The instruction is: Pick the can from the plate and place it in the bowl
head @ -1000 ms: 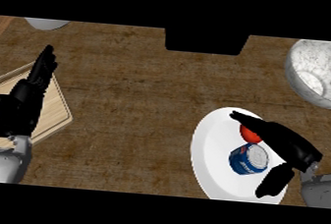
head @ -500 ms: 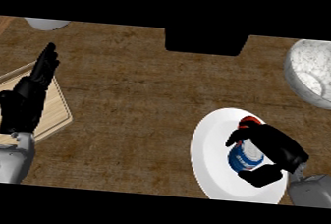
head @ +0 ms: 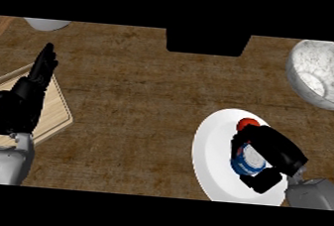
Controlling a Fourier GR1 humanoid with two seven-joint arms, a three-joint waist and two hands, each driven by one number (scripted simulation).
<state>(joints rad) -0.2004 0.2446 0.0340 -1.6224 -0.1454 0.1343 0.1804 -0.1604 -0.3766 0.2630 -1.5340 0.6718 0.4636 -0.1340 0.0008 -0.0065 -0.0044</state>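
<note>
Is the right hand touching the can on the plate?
Touching. In the head view, the right hand curls round the can, fingers on one side and thumb on the other, over the white plate.

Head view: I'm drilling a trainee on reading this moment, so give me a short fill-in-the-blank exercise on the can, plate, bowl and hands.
1. The can sits on the white ____.
2. The right hand has its fingers ____ round the can.
3. The bowl near the view's upper right holds ____.
4. The left hand rests open over the wooden ____.

Missing words: plate; curled; nothing; board
</note>
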